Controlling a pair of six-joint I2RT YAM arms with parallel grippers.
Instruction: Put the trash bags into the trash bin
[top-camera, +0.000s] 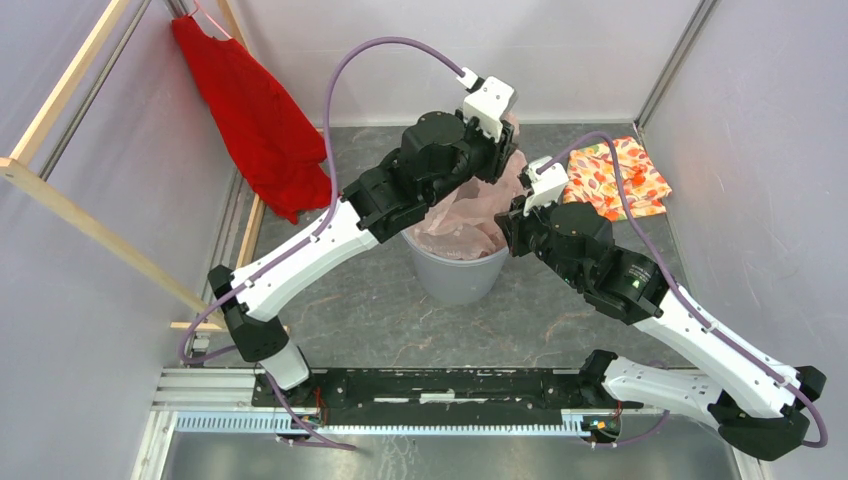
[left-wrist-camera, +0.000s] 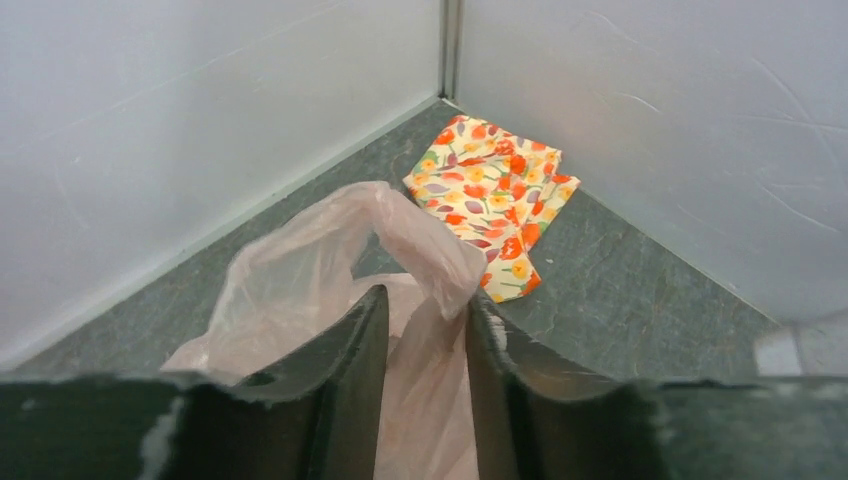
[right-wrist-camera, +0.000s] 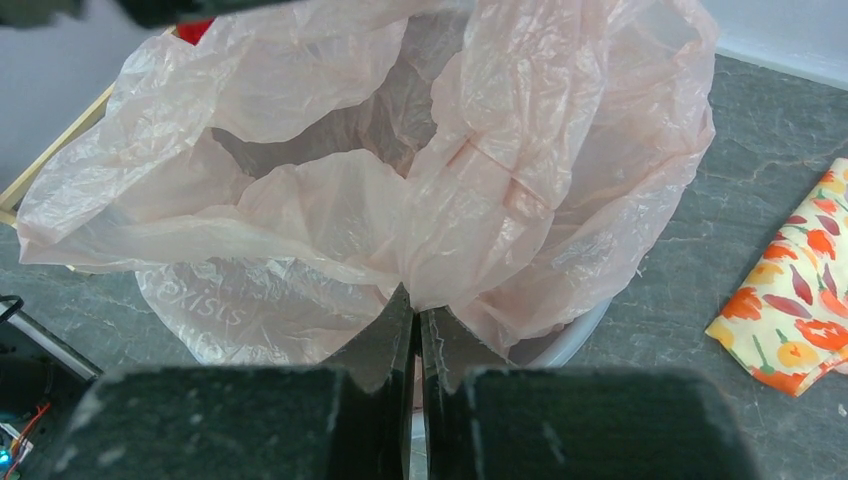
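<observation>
The pale pink trash bag (top-camera: 470, 215) sits in the mouth of the grey trash bin (top-camera: 455, 275), with its upper part bulging above the rim. My left gripper (top-camera: 505, 140) is at the bag's far side. In the left wrist view its jaws (left-wrist-camera: 427, 300) stand apart, with the bag's film (left-wrist-camera: 300, 270) between them and a loop draped over one fingertip. My right gripper (top-camera: 515, 215) is at the bin's right side. In the right wrist view it (right-wrist-camera: 416, 300) is shut on the edge of the bag (right-wrist-camera: 330, 200), above the bin's rim (right-wrist-camera: 570, 340).
An orange floral folded cloth (top-camera: 615, 178) lies on the floor right of the bin and close to the right arm; it also shows in both wrist views (left-wrist-camera: 490, 190) (right-wrist-camera: 800, 320). A red garment (top-camera: 260, 120) hangs at the back left by a wooden frame (top-camera: 90, 230). Walls enclose the area.
</observation>
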